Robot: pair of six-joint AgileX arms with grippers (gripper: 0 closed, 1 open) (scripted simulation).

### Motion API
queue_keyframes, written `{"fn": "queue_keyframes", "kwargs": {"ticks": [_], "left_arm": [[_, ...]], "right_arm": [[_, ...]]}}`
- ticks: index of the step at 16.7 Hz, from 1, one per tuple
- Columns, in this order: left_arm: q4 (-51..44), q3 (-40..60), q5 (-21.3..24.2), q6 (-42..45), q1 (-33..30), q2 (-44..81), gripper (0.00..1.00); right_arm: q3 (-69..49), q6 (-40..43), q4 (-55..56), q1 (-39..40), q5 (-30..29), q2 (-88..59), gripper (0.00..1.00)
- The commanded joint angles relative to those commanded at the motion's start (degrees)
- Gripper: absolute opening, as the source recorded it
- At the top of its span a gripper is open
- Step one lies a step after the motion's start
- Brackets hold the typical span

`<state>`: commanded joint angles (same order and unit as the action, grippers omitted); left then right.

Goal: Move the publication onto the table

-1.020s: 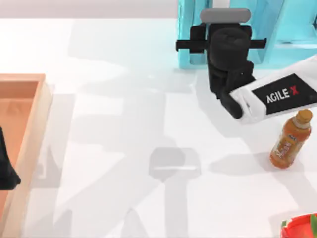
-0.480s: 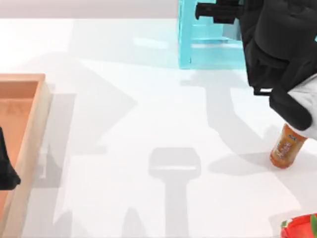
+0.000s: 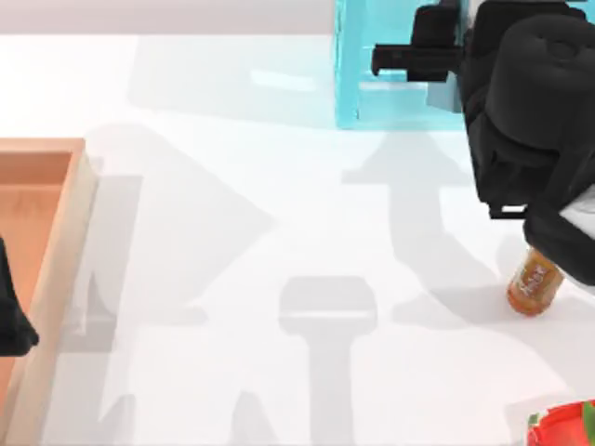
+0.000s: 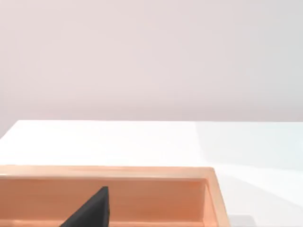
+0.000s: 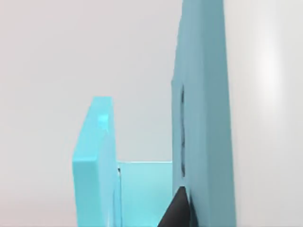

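White table (image 3: pixel 279 232) under a pale wall. My right gripper (image 3: pixel 418 58) is at the turquoise shelf (image 3: pixel 349 74), reaching in; whether it is wide or closed I cannot tell. The publication is already between my right fingers. Next: draw it out and lay it on the table. My left arm stays parked over the wooden tray (image 3: pixel 56 242), far from the shelf.

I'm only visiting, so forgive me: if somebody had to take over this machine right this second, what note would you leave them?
Right gripper: at the turquoise shelf unit, at the far right of the table.
Left gripper: parked over the wooden tray.
Done: nothing; the publication is not yet on the table. The teal-blue slab between the right fingers is it.
Left: draw it out and lay it on the white top, clear of the orange bottle.
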<state>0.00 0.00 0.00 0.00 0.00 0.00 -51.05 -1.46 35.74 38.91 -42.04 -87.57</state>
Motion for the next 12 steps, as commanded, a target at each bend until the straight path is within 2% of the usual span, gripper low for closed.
{"fn": "queue_keyframes", "kwargs": {"ticks": [3, 6, 12], "left_arm": [[0.0, 0.0, 0.0, 0.0, 0.0, 0.0, 1.0], [0.0, 0.0, 0.0, 0.0, 0.0, 0.0, 1.0], [0.0, 0.0, 0.0, 0.0, 0.0, 0.0, 1.0]], "right_arm": [[-0.33, 2.06, -0.04, 1.48, -0.53, -1.07, 0.0], [-1.07, 9.59, -0.48, 6.36, -2.33, -4.63, 0.0], [-1.64, 38.62, -3.32, 20.28, -8.21, -14.77, 0.0]]}}
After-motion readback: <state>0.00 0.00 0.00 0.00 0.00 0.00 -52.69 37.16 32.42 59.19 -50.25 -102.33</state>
